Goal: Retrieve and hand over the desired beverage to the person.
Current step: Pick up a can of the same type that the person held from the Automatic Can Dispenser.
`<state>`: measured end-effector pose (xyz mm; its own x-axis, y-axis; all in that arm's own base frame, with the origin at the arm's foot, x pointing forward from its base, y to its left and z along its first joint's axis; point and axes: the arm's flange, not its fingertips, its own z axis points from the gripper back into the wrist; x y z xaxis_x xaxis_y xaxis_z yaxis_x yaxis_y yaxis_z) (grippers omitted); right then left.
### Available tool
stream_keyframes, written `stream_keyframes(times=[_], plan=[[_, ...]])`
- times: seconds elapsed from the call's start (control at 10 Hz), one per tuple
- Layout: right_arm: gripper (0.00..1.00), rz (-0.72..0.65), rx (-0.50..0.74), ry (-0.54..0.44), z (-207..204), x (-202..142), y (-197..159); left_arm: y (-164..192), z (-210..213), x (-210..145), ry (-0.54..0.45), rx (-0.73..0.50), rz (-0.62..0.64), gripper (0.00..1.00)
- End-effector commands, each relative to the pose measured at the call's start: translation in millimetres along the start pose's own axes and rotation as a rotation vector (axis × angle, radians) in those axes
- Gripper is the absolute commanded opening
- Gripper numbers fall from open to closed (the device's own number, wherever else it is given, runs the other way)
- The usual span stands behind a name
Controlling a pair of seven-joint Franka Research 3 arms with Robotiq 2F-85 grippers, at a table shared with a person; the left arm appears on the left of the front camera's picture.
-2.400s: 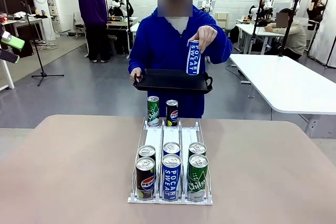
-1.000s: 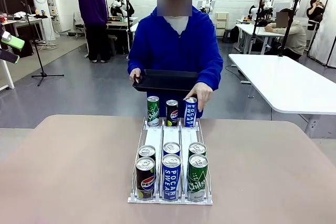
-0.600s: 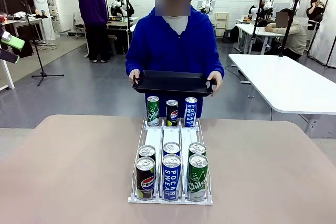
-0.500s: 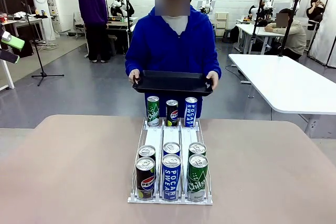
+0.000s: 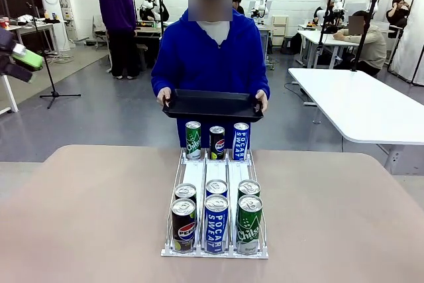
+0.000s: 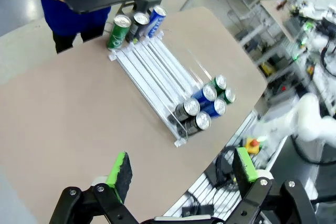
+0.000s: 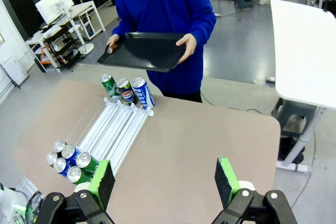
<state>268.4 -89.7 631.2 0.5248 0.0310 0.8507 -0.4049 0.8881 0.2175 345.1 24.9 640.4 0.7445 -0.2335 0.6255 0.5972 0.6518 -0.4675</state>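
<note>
**Nine cans racked, both arms up and off the counter**

Count: nine cans, all upright in one white three-lane rack on the counter.
- Far end, one row of three: green can, Pepsi, Pocari Sweat.
- Near end, two rows of three. The front row is Pepsi, Pocari Sweat, green can. The three behind them show mostly their tops.
- Lanes bare between the two groups.

One person in a blue hoodie stands at the far side, just behind the far row. They hold one black tray level at waist height. A hand grips one end and a hand the other. Nothing lies on the tray.

Left jaws: held high, looking down on the rack, green pads spread wide, nothing between.

Right jaws: also high above the counter, facing the person, pads wide apart, empty.
</note>
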Motion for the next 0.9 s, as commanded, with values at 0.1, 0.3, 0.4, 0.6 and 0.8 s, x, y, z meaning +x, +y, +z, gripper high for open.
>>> stream_keyframes(times=[0.1,0.3,0.4,0.6,0.8], plan=[[1.0,0.003,0.031,-0.006,-2,0,0,-102,-81,45,0.385,0.211,-0.081,1.0],[1.0,0.003,0.031,-0.006,-2,0,0,-138,-162,60,0.51,0.349,0.051,1.0],[1.0,0.003,0.031,-0.006,-2,0,0,-156,-209,59,0.433,0.519,0.114,1.0],[1.0,0.003,0.031,-0.006,-2,0,0,-179,-273,47,0.352,0.657,0.163,1.0],[1.0,0.003,0.031,-0.006,-2,0,0,-190,-323,38,0.241,0.676,0.233,1.0]])
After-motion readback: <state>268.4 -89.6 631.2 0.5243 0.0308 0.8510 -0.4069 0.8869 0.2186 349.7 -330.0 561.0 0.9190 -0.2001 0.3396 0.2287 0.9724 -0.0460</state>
